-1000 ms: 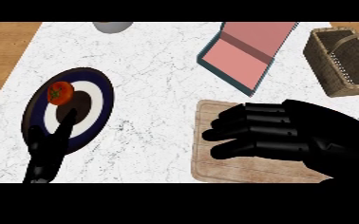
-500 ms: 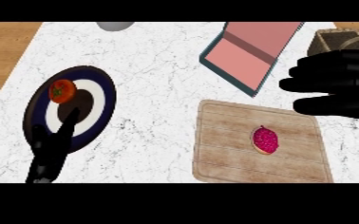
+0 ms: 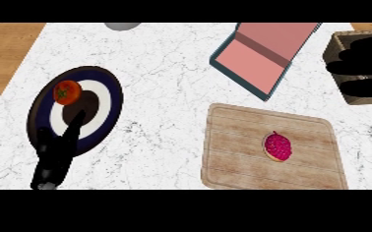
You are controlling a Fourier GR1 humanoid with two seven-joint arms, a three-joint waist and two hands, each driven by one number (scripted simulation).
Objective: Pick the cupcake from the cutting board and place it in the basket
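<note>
The cupcake (image 3: 279, 146), pink-topped, lies on the right half of the wooden cutting board (image 3: 232, 157) at the lower right. The wicker basket (image 3: 340, 43) stands at the right edge, partly out of view. My right hand (image 3: 350, 69) shows only as dark fingers over the basket, well above the cupcake and holding nothing. At the lower left my left hand (image 3: 55, 152) rests open, with its fingers lying over the lower part of a dark-rimmed plate (image 3: 110, 86).
A red tomato (image 3: 67, 92) sits on the plate's upper left. A pink tray with a teal rim (image 3: 265, 54) lies tilted behind the board. A grey round object (image 3: 122, 25) shows at the top edge. The wooden floor (image 3: 15, 44) lies beyond the counter's left edge.
My right hand has lifted off the cutting board and moved up and right to the basket, uncovering the cupcake, which stays on the board. The left hand has not moved.
</note>
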